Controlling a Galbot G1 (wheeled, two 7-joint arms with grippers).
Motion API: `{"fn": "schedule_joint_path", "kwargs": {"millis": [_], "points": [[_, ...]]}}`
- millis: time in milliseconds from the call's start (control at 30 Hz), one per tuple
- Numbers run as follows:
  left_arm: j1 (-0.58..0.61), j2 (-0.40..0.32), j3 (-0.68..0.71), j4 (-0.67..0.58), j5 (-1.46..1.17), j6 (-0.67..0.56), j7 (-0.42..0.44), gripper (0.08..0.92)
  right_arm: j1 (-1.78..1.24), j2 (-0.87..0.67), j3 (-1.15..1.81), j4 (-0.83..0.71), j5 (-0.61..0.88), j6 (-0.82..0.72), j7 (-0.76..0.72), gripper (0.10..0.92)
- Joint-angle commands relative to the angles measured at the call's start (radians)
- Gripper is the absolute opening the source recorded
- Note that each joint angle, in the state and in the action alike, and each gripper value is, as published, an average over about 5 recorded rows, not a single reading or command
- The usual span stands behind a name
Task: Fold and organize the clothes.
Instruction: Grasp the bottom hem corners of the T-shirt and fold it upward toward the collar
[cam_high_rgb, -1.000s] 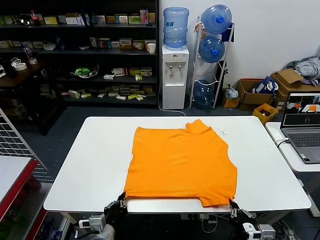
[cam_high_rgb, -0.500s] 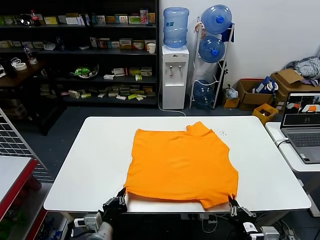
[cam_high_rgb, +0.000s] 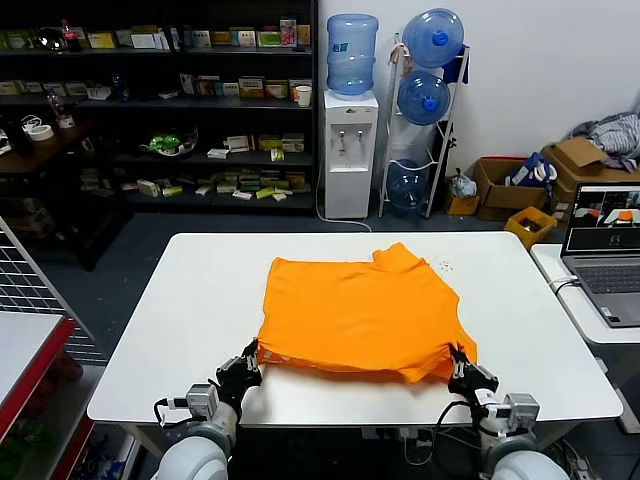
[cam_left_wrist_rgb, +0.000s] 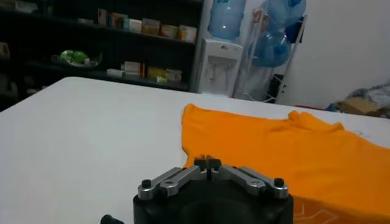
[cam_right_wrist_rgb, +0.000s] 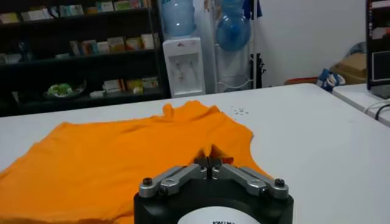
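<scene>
1. Nearest the robot, both grippers sit low over the near edge of the white table (cam_high_rgb: 150, 330). The left gripper (cam_high_rgb: 248, 362) has its fingers pressed together on the near left corner of the orange T-shirt (cam_high_rgb: 360, 315).
2. The right gripper (cam_high_rgb: 458, 362) is clamped the same way on the shirt's near right corner; in each wrist view the fingertips meet on a pinch of orange cloth.
3. The shirt lies spread on the middle of the table, its near hem lifted and drawn a little away from the table edge between the two grippers. A strip of white lettering shows under the raised hem by the left gripper.
4. To the right, an open laptop (cam_high_rgb: 603, 262) stands on a side table.
5. Farther back, a water dispenser (cam_high_rgb: 350, 150) carries a blue bottle, and a rack (cam_high_rgb: 425, 120) beside it holds three more blue bottles.
6. Open cardboard boxes (cam_high_rgb: 510, 185) sit on the floor at the right; I cannot tell what is in them.
7. Dark shelves (cam_high_rgb: 160, 110) at the back hold small packaged goods.
</scene>
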Motion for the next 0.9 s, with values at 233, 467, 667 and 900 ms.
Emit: {"fn": "schedule_joint_path", "kwargs": {"millis": [233,467,667,900], "points": [[-0.136,-0.020,0.045,0.139,0.051,0.015,-0.022,0.090,0.236,-0.015,-0.066,-0.171,0.024,-0.003,0.001,0.125],[-0.163,-0.034,0.058,0.165,0.053,0.019,-0.031,0.090,0.293,-0.010,-0.096,-0.225,0.017,0.002,-0.007,0.125],[-0.182,-0.042,0.067,0.194,0.055,0.020,-0.035,0.090,0.323,-0.013,-0.115,-0.254,0.014,0.001,-0.016,0.125],[-0.184,-0.050,0.067,0.211,0.057,0.037,-0.031,0.098,0.333,-0.012,-0.130,-0.291,-0.013,0.007,-0.082,0.173]]}}
